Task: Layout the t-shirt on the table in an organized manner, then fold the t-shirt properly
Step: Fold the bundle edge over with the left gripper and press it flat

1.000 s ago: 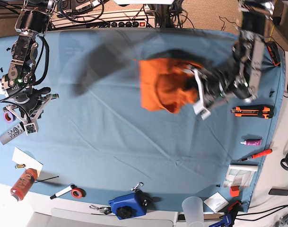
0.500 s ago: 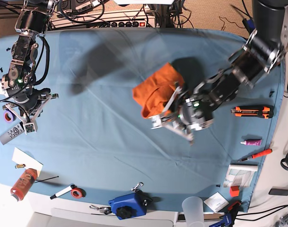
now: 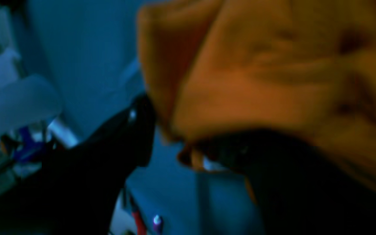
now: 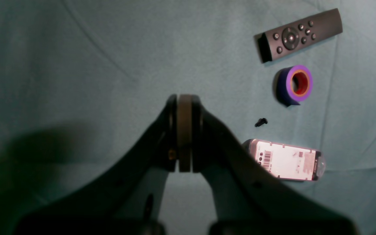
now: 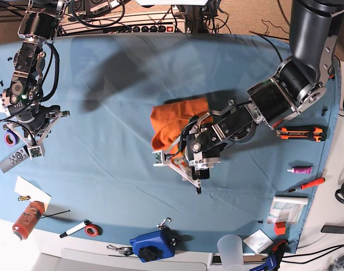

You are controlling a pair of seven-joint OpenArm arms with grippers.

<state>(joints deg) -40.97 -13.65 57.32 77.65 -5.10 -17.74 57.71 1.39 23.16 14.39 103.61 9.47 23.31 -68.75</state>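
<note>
Change: your left arm has swung down from the tabletop's right side toward the middle, and the t-shirt (image 5: 174, 121) has come with it, shifting left and nearer the front edge than a second ago.
T-shirt: you have it bunched in a crumpled orange heap near the centre of the tabletop (image 5: 115, 169), not spread out; its lower right part is hidden under the left arm.
Left claw (image 5: 176, 164): it sits at the heap's front edge, low over the blue cloth. In the base view its white-tipped fingers (image 5: 158, 160) look spread apart. In the left wrist view, orange fabric lies against the dark claw parts, but that view is too blurred for you to say whether any of it is pinched.
Right claw (image 4: 184, 130): your right wrist view shows its two jaws pressed flat together with nothing between them, hanging over bare cloth near the tabletop's left edge, well apart from the t-shirt.
Left edge items: a black remote control (image 4: 300, 34), a purple tape roll (image 4: 295, 84), a small black screw (image 4: 261, 122) and a labelled white device (image 4: 286, 160) lie close together beside the right claw.
Right edge items: an orange-and-black utility knife (image 5: 300, 133) lies just beyond the left arm.
</note>
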